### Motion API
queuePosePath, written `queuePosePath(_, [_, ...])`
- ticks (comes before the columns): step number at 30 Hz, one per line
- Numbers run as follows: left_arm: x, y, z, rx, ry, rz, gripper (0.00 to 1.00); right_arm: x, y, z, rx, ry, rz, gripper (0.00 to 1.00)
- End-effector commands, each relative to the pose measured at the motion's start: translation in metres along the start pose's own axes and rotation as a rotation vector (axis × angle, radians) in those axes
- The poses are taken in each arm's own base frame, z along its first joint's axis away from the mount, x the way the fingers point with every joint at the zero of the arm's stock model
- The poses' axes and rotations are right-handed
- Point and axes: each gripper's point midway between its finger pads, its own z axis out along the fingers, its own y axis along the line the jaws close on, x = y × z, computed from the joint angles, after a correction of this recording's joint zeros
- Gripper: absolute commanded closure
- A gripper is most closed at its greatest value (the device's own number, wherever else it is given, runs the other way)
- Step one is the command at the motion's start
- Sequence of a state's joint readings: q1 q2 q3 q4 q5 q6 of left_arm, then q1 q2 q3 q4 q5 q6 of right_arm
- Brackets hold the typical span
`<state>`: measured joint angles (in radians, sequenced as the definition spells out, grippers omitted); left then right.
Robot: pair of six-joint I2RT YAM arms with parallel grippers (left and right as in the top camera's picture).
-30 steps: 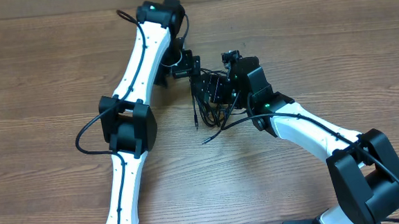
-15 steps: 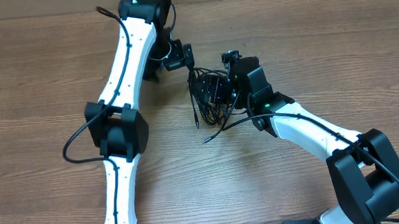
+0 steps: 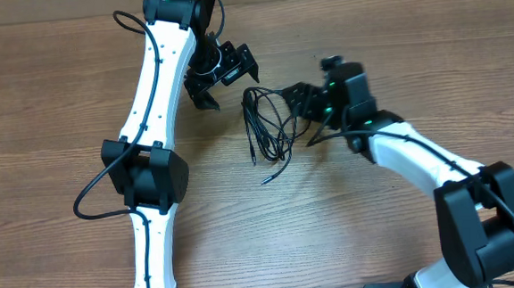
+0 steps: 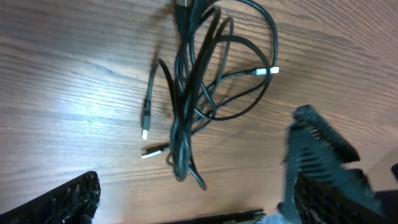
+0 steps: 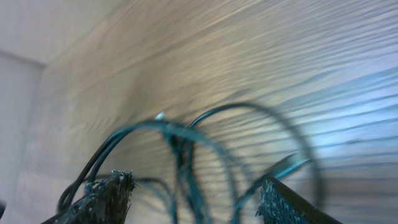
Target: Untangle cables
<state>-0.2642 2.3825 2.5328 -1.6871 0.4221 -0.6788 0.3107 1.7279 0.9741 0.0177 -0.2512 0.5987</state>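
Where two white robot arms reach over a wooden worktop (image 3: 430, 44), a loose tangle of thin black cables (image 3: 270, 130) lies flat on the wood between them, near the middle. The left tool (image 3: 232, 85) sits just left of the tangle and a little farther back. Its two black fingers (image 3: 250, 62) are spread wide, released and gripping nothing. Its own camera looks down on the cables (image 4: 189, 106), which lie in overlapping loops between the parted fingers, clear of both. Three small plugs (image 4: 145, 127) poke out of the loops, two on the left and one on the right. The right tool (image 3: 297, 104) sits at the tangle's right edge. Its blurred camera view shows its fingers (image 5: 109, 196) well apart, released, with cable loops (image 5: 180, 149) arching between them. Whether a loop touches either finger cannot be told.
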Motion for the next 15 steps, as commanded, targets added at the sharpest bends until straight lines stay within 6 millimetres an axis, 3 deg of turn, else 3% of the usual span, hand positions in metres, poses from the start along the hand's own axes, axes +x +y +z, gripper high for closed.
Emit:
queuePosePath(1, [0.012, -0.012, -0.004, 0.016, -0.002, -0.058, 0.01, -0.015, -0.01, -0.006, -0.022, -0.008, -0.01, 0.34])
queuePosePath(4, [0.01, -0.005, 0.002, -0.045, -0.031, -0.119, 0.01, -0.025, -0.026, -0.012, -0.006, -0.016, 0.012, 0.34])
queuePosePath(7, [0.014, 0.001, 0.014, -0.078, -0.005, -0.198, 0.09, -0.031, -0.042, -0.017, 0.013, -0.017, 0.045, 0.33])
queuePosePath(10, [0.01, 0.005, 0.023, -0.093, -0.005, -0.244, 0.13, -0.032, -0.047, -0.02, 0.001, -0.002, 0.028, 0.34])
queuePosePath(15, [0.005, 0.005, 0.03, -0.086, -0.012, -0.294, 0.12, -0.029, -0.053, -0.022, 0.015, 0.016, 0.001, 0.34])
